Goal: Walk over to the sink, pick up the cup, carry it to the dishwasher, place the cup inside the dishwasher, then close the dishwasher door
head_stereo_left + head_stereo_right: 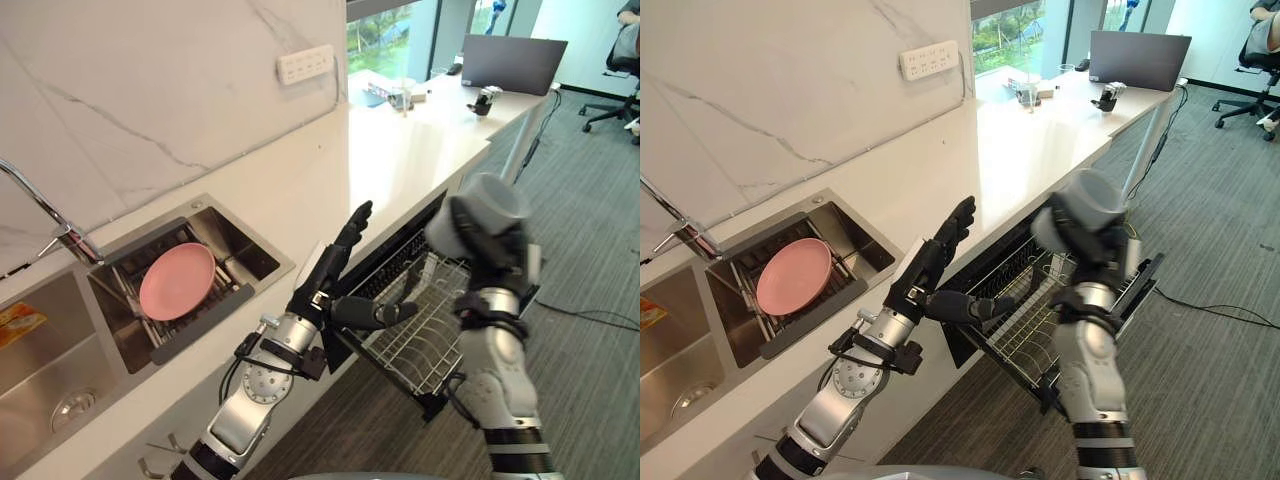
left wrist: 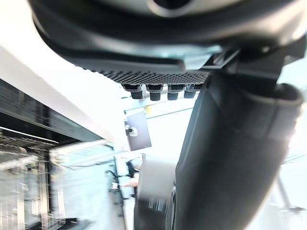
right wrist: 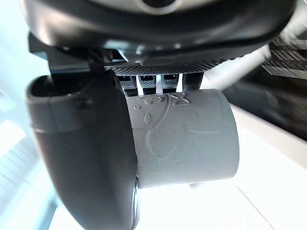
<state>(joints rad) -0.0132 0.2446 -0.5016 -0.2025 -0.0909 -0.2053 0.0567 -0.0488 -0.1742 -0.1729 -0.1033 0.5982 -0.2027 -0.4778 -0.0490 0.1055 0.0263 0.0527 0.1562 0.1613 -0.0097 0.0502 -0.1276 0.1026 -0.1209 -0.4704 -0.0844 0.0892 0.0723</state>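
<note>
Already past the pickup, I judge: left of centre, my left hand [image 1: 322, 280] is straight-fingered and empty. Right of centre, my right hand [image 1: 492, 245] is curled round the grey cup [image 1: 487, 198] above the pulled-out dishwasher rack [image 1: 420, 335]; placing it and closing up remain.

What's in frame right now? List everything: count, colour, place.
dishwasher rack: 1, wire, pulled out below the counter edge
cup: 1, grey, held up over the rack
sink: 1, steel, set in the counter
plate: 1, pink, on the drainer in the sink
tap: 1, chrome, behind the sink
counter: 1, white
socket strip: 1, white, on the wall
laptop: 1, grey, counter's far end
office chair: 1, black, far right
left hand: dark, open, by the counter edge
right hand: dark, curled round the cup
</note>
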